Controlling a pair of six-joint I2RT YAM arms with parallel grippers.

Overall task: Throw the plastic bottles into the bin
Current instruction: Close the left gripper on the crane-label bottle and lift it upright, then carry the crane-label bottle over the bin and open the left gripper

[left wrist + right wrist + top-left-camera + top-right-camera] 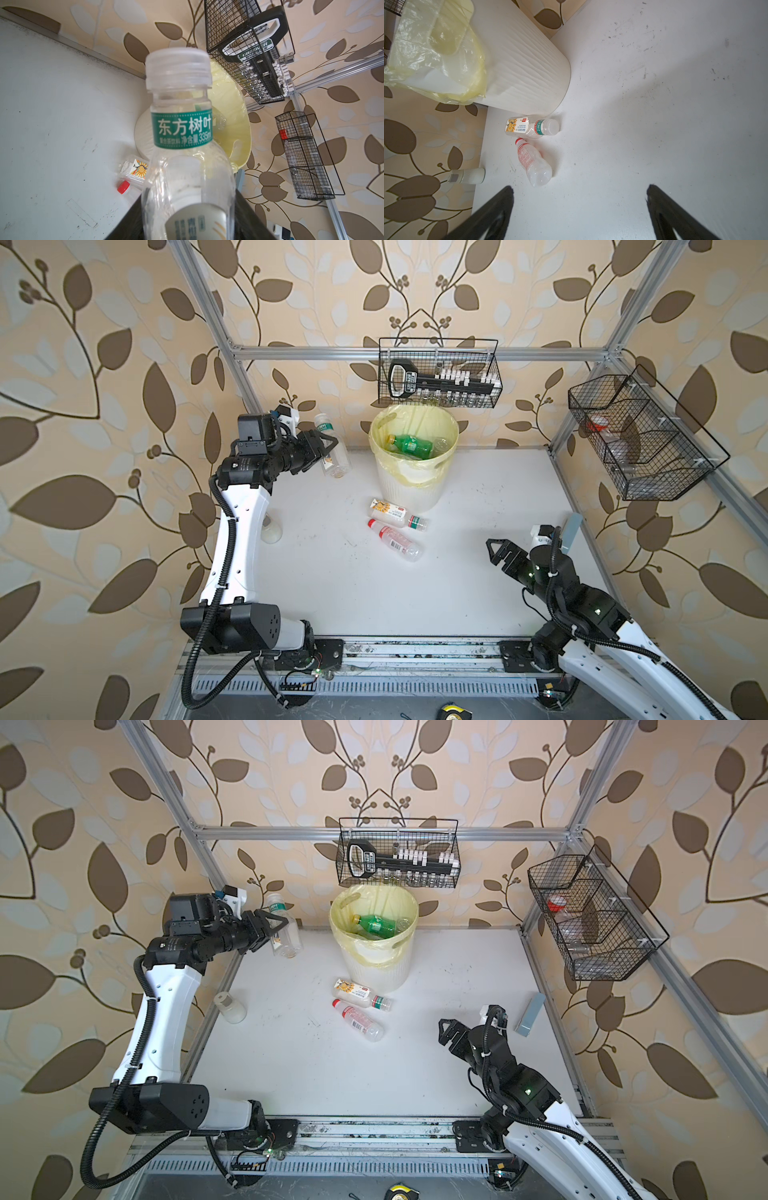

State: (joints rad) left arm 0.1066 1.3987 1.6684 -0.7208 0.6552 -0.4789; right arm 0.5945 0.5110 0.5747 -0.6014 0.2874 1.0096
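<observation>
The bin (409,489), round, white and ribbed, stood at 12 o'clock on the table (478,510); its pale yellow bag (378,443) held a green bottle with a yellow cap (409,446) and some clear ones. At 10 o'clock the left gripper (330,448) was clamped on a clear bottle with a green neck band (341,462), held off the table just at 9 o'clock of the bin's rim. A white-capped bottle (392,514) and a red-capped bottle (395,540) lay close together at the bin's foot, 6 o'clock. The right gripper (580,189), jaws wide and empty, hovered at 4 o'clock over open, scuffed tabletop.
</observation>
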